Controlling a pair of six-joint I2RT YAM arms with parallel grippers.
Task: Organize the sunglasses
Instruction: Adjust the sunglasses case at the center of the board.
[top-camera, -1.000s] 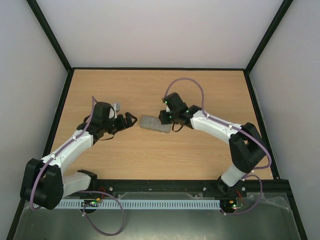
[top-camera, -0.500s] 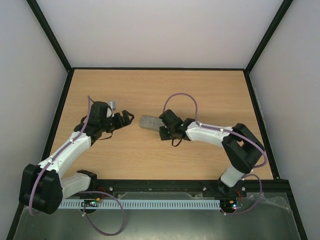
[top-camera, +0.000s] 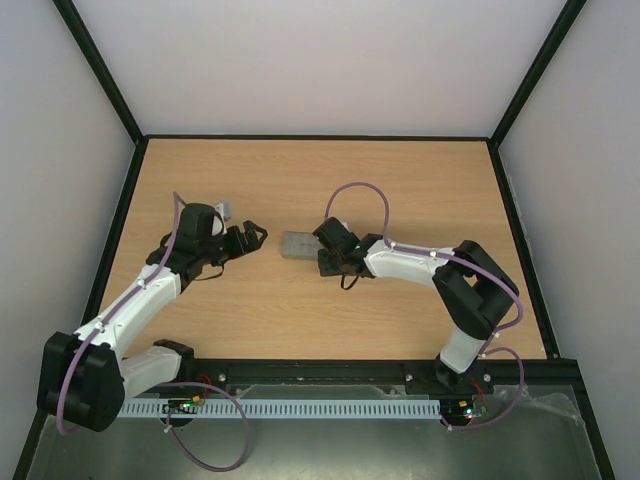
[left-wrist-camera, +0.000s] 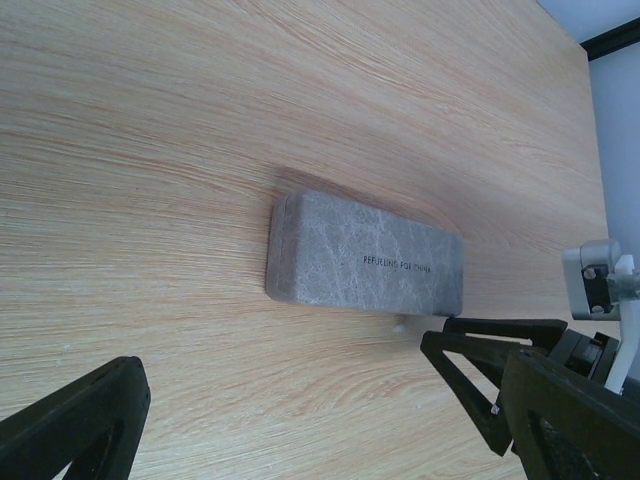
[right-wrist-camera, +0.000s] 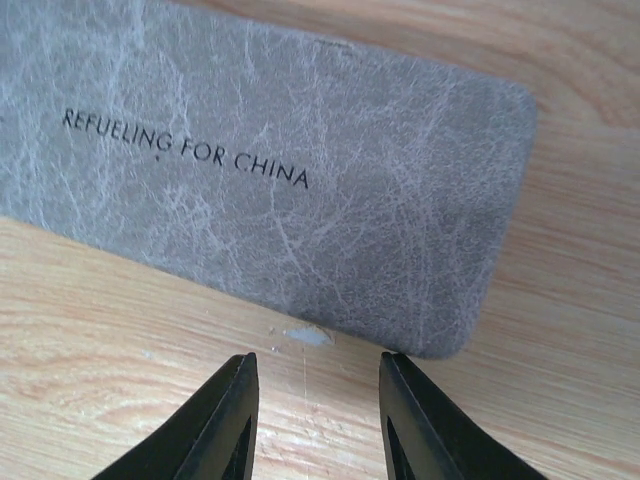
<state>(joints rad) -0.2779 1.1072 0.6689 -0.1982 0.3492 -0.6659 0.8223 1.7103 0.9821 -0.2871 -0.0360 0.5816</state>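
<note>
Pale wood table (top-camera: 300, 180) with a black frame and plain white walls fills our overhead view. Near its middle lies a grey oblong case (top-camera: 298, 244), closed and flat on the wood, with the words REFUELING FOR CHINA printed on its lid. Of the sunglasses we see nothing in any view, so we cannot tell where they are. Our left gripper (top-camera: 256, 238) hovers just left of the case with its fingers spread wide and nothing between them. Our right gripper (top-camera: 323, 260) sits low at the case's right end, on the near side. Its wrist camera shows the two fingers parted by a narrow gap, with only bare wood between them and just short of the case's edge. A small pale fleck (right-wrist-camera: 305, 335) rests on the table against that edge.
</note>
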